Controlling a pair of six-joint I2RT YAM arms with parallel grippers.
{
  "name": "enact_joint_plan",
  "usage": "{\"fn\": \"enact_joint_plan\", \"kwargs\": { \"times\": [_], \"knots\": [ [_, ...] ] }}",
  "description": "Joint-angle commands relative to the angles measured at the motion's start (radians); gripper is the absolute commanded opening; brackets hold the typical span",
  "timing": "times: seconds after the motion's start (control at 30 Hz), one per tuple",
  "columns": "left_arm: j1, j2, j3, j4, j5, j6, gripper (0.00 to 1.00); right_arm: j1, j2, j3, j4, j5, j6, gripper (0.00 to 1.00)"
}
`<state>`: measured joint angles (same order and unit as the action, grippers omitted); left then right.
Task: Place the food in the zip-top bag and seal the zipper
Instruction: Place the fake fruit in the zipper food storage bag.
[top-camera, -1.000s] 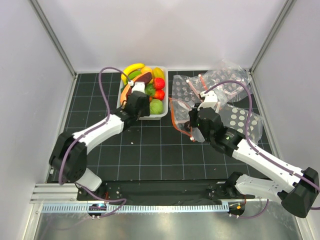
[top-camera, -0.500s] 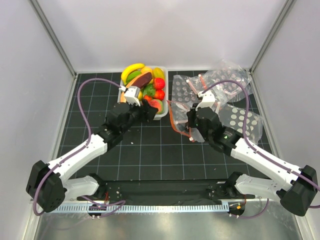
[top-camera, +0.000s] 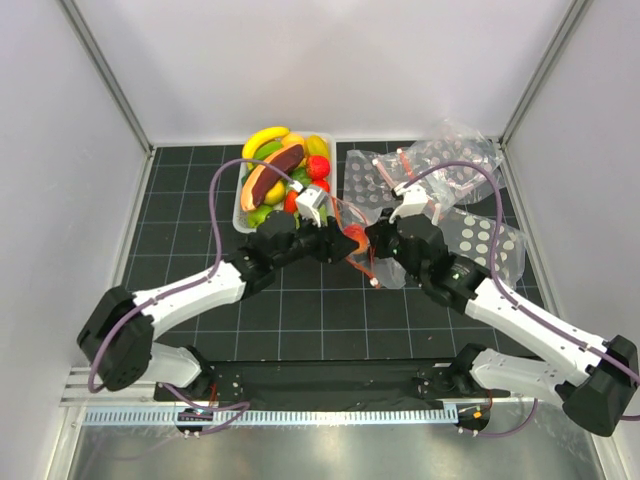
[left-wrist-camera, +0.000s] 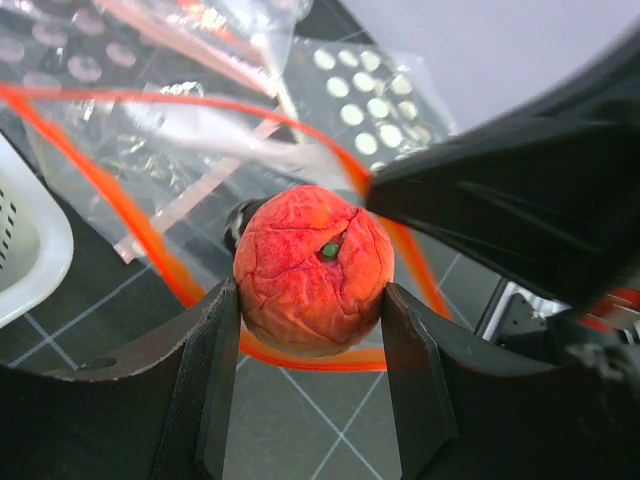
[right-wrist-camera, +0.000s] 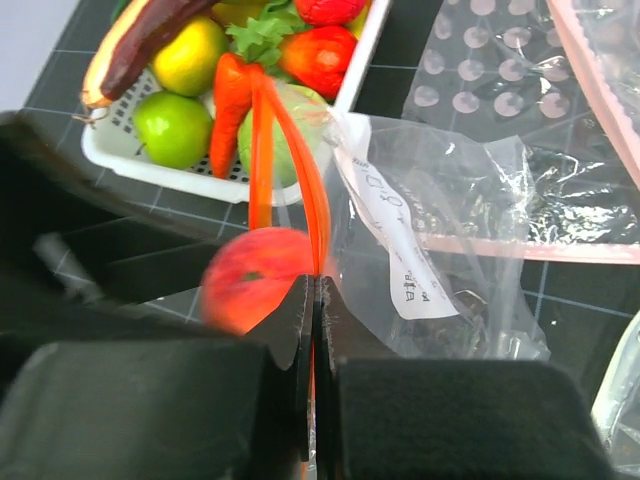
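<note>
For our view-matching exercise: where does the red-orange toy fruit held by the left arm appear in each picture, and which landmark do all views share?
Top external: toy fruit at the centre, between the two arms.
Left wrist: centre, between the jaws.
Right wrist: lower left, behind the jaws.
Shared landmark: white tub.

In the right wrist view, cannot follow the zipper past the closed right pincer. Blurred and half covered just beside it, the orange-red fruit. Cut off at the top edge, the white tub. From above, clear enough to tell fruit from zipper.
</note>
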<state>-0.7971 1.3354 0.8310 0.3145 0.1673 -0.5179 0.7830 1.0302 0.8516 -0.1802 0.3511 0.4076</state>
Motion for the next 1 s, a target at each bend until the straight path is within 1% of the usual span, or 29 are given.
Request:
{"fn": "enact_joint_plan", "kwargs": {
  "times": [0.0,0.03,0.07,0.13,0.17,0.23,0.33,0.37,0.43,0.47,0.57,0.6,0.67,0.7,0.87,0.93,0.97],
  "knots": [
    [-0.004,0.076,0.091,-0.012,-0.011,0.007,0.41,0.009,-0.054,0.001,0.065,-0.041,0.017,0.01],
    [-0.004,0.093,0.106,-0.037,-0.052,0.009,0.43,0.009,-0.064,-0.006,0.067,-0.032,0.02,0.01],
    [-0.004,0.108,0.12,-0.082,-0.063,0.01,0.52,0.009,-0.084,-0.009,0.07,-0.026,0.02,0.01],
    [-0.01,0.137,0.157,-0.104,-0.057,0.021,0.7,0.009,-0.105,-0.025,0.073,0.003,0.02,0.01],
    [-0.016,0.134,0.164,-0.12,-0.06,0.036,0.89,0.009,-0.123,-0.028,0.071,0.018,0.02,0.01],
    [-0.037,0.101,0.166,-0.13,-0.066,0.056,1.0,0.009,-0.136,-0.036,0.065,0.084,0.025,0.01],
    [-0.045,0.044,0.145,-0.149,-0.097,0.073,1.0,0.01,-0.137,-0.033,0.03,0.182,0.056,0.01],
    [-0.047,0.0,0.14,-0.158,-0.119,0.081,1.0,0.009,-0.136,-0.032,0.024,0.221,0.059,0.01],
    [-0.045,-0.045,0.125,-0.186,-0.153,0.094,1.0,0.009,-0.133,-0.031,0.019,0.236,0.059,0.01],
    [-0.045,-0.083,0.108,-0.192,-0.228,0.104,1.0,0.009,-0.131,-0.029,0.018,0.244,0.059,0.01],
    [-0.045,-0.142,0.085,-0.221,-0.355,0.113,1.0,0.009,-0.127,-0.029,0.013,0.256,0.06,0.01],
    [-0.044,-0.148,0.08,-0.232,-0.45,0.117,1.0,0.009,-0.127,-0.029,0.013,0.259,0.06,0.01],
    [-0.045,-0.145,0.083,-0.265,-0.54,0.117,1.0,0.009,-0.127,-0.029,0.015,0.259,0.059,0.01],
    [-0.044,-0.128,0.088,-0.276,-0.614,0.127,0.99,0.009,-0.125,-0.029,0.013,0.256,0.057,0.01],
    [-0.036,-0.029,0.152,-0.31,-0.752,0.173,1.0,0.009,-0.122,-0.031,0.018,0.259,0.05,0.01],
    [-0.024,0.028,0.166,-0.311,-0.813,0.165,1.0,0.009,-0.121,-0.039,0.027,0.272,0.045,0.01],
    [-0.01,0.048,0.193,-0.311,-0.809,0.135,1.0,0.009,-0.114,-0.042,0.039,0.279,0.04,0.01]
  ]
}}
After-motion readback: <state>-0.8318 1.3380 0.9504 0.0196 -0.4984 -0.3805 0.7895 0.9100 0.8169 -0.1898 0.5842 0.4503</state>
